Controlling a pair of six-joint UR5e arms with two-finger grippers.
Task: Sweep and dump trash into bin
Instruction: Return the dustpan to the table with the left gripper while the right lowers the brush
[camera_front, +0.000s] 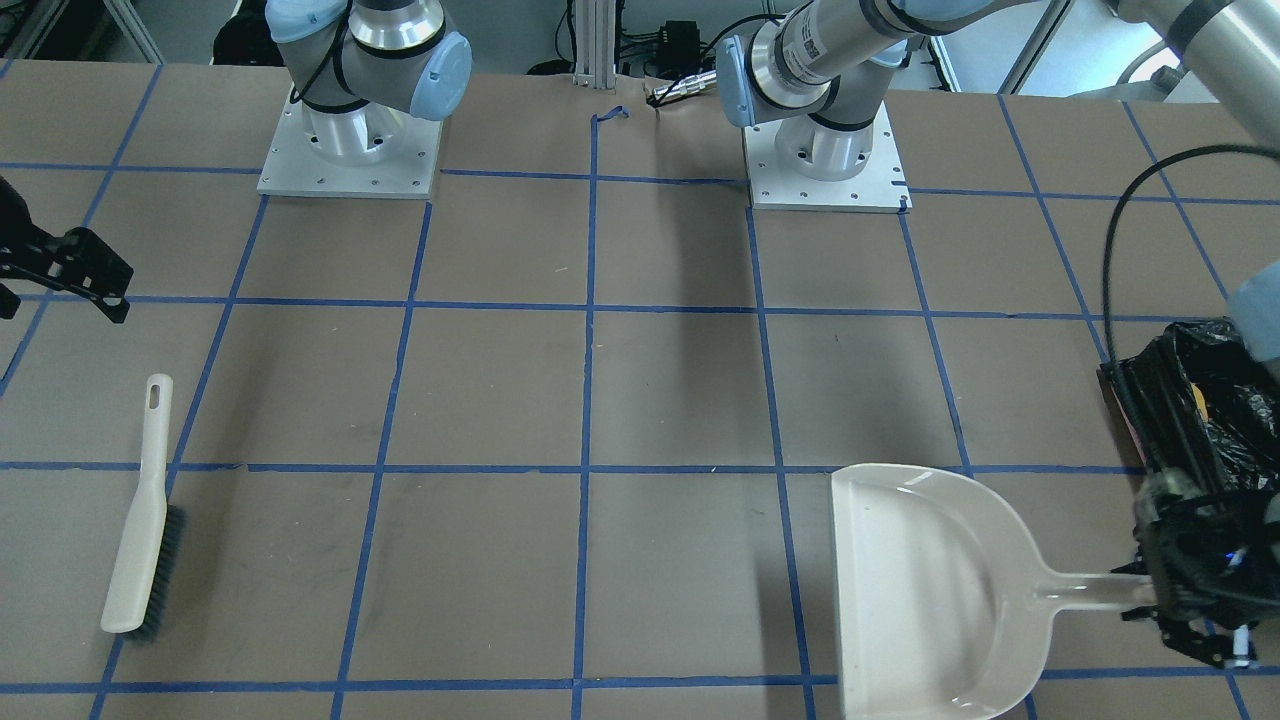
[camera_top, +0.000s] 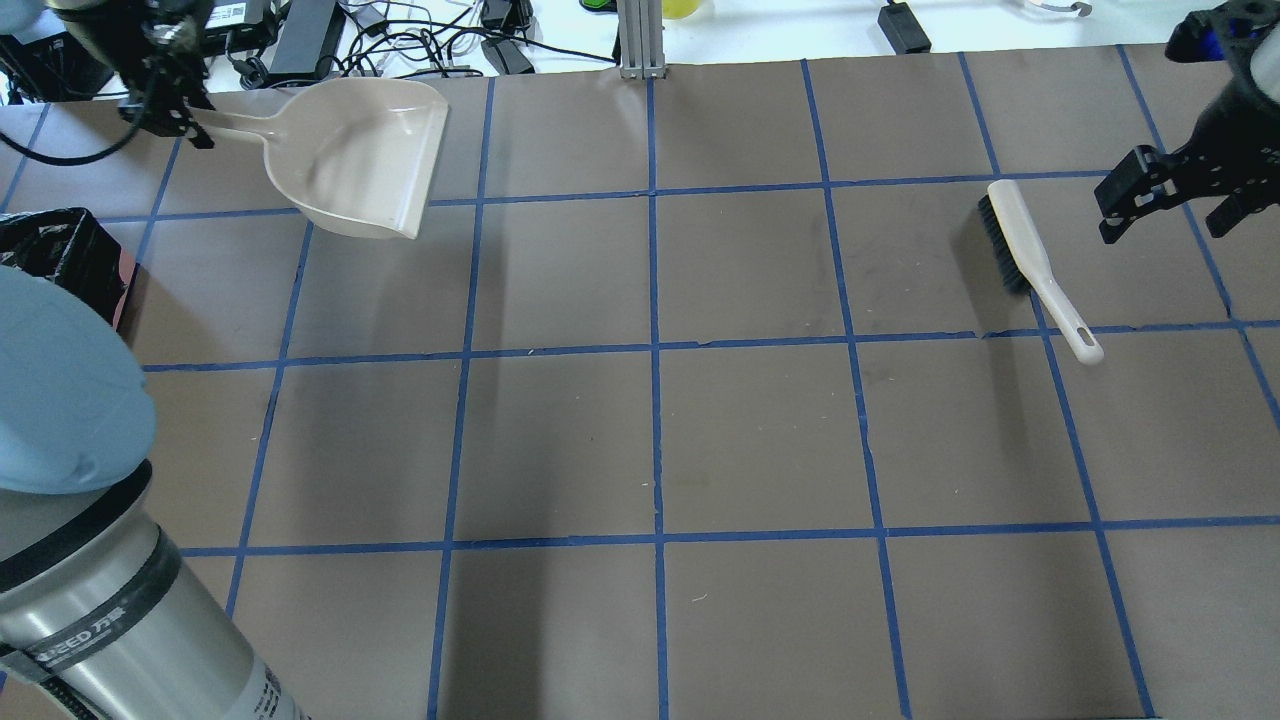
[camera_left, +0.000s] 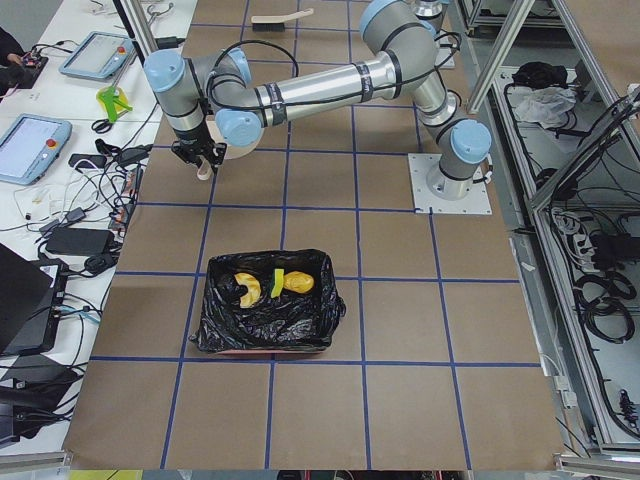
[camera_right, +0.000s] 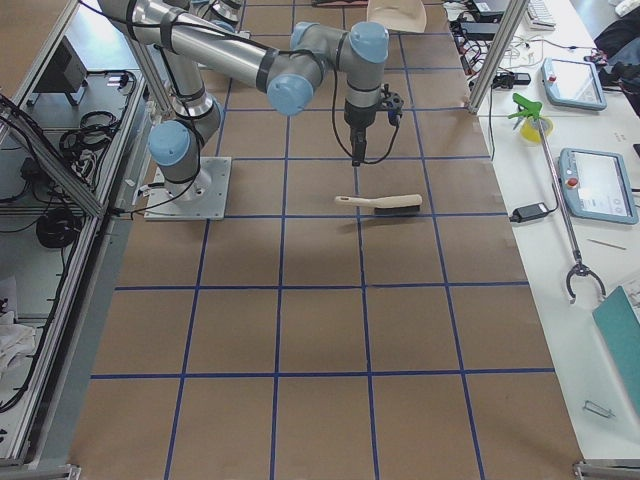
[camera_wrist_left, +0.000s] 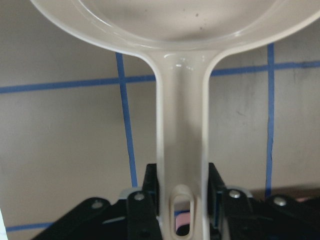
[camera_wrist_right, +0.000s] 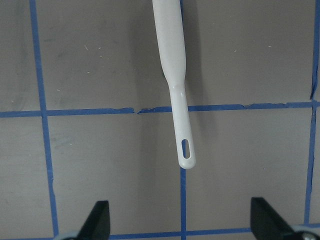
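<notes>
In the left-end view the bin (camera_left: 300, 335) sits nearest me, lower centre of the frame, with its black bag open. The trash (camera_left: 270, 285) lies inside it, toward the upper rim. Further along, in the upper left of that frame, my left gripper (camera_wrist_left: 182, 187) is clamped on the handle of the beige dustpan (camera_front: 920, 580), one finger pressed to each side near the hanging hole. Farthest off, at the top edge, the brush (camera_top: 1020, 245) lies on the table (camera_top: 650, 440). My right gripper (camera_wrist_right: 180, 222) hangs near the brush's handle end, fingers spread wide and holding nothing.
</notes>
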